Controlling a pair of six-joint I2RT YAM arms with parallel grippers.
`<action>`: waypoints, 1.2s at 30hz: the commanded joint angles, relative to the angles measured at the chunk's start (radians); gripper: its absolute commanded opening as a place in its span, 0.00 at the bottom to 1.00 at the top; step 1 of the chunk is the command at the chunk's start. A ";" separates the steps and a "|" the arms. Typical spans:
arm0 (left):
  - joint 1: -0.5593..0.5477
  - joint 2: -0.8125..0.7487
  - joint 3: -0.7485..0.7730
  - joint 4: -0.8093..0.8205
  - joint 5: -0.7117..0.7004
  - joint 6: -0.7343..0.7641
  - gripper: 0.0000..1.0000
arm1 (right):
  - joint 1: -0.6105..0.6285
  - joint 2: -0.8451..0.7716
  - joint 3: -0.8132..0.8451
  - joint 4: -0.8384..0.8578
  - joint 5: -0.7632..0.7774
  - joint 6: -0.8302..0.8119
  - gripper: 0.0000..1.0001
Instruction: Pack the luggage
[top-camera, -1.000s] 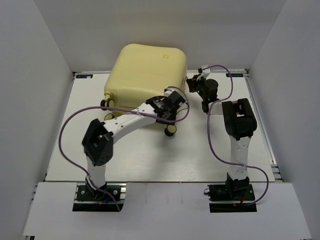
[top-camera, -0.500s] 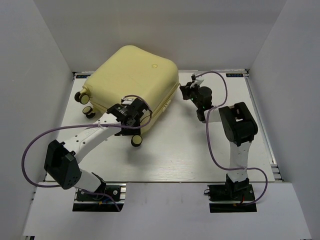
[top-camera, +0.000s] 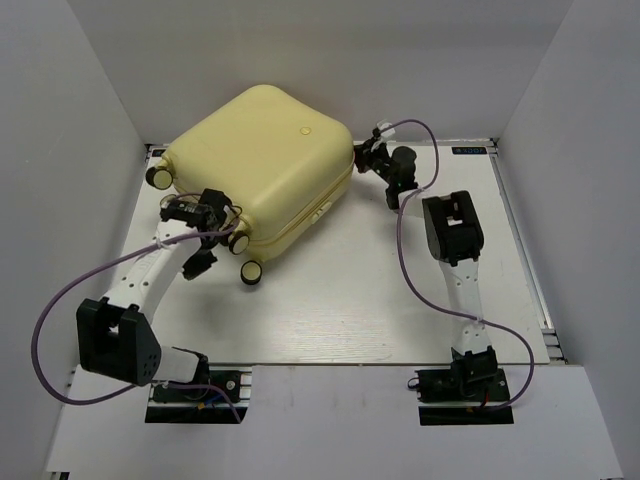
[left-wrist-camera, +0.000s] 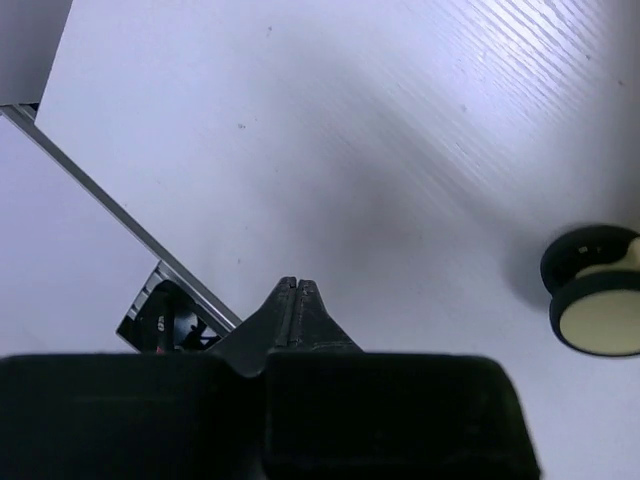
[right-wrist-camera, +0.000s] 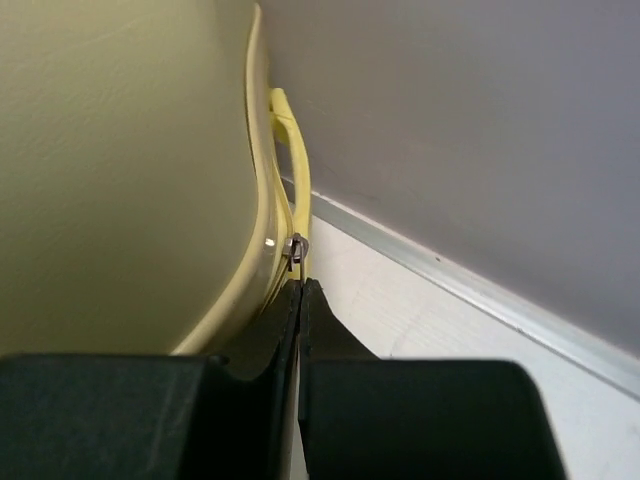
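Note:
The luggage (top-camera: 255, 160) is a closed pale yellow hard-shell suitcase lying flat and turned askew at the back left. Its caster wheels (top-camera: 252, 272) stick out along the front-left side. My left gripper (top-camera: 200, 262) hangs beside those wheels with its jaws shut on nothing. In the left wrist view it (left-wrist-camera: 297, 285) points at bare table, with one wheel (left-wrist-camera: 597, 305) to its right. My right gripper (top-camera: 363, 157) is at the suitcase's right corner. In the right wrist view it (right-wrist-camera: 300, 283) is shut on the metal zipper pull (right-wrist-camera: 296, 246), against the yellow shell (right-wrist-camera: 120, 170).
White walls close in the table (top-camera: 350, 290) at the back and on both sides. A metal rail (left-wrist-camera: 120, 215) runs along the table edge near my left gripper. Purple cables loop from both arms over the surface.
The luggage has turned and slid to the left. My left arm swung left along its front and its jaws closed. My right gripper followed the corner, still shut on the zipper pull.

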 joint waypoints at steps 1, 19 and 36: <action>0.057 0.036 0.026 0.063 0.024 0.055 0.00 | -0.040 0.038 0.173 0.038 -0.182 -0.029 0.00; 0.354 0.560 0.638 0.293 0.299 0.241 0.31 | -0.019 -0.166 -0.186 0.260 -0.555 0.130 0.00; 0.193 0.820 0.939 0.464 0.993 0.655 0.82 | 0.039 -0.483 -0.613 0.337 -0.624 0.063 0.00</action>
